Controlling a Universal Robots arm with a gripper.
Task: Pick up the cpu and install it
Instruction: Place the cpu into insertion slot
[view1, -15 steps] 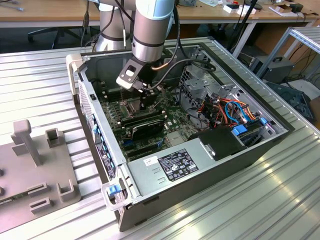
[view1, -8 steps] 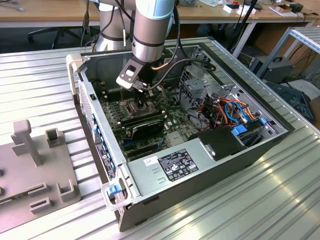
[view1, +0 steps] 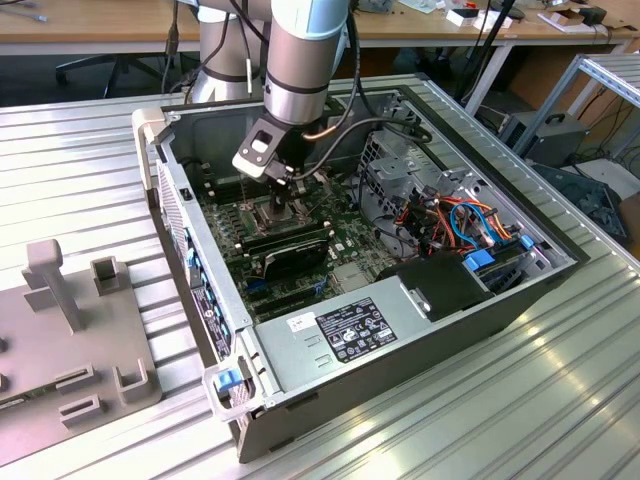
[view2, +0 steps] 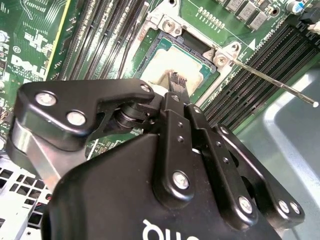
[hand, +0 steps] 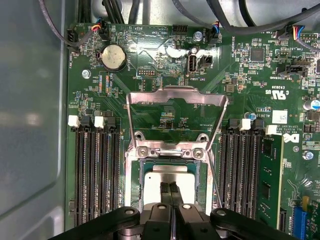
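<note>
Gripper (hand: 169, 187), closed on nothing, tips over the cpu (hand: 151, 179) in its open socket (hand: 202, 170); I judge it light, stiff, fragile, edge-held.

Bright, even light. In the exterior view glare streaks the table (view1: 560, 400) at four o'clock from the case (view1: 420, 375); my arm (view1: 305, 60) shades the motherboard (view1: 345, 240). In the second wrist view the cpu (view2: 160, 65) washes pale.
</note>
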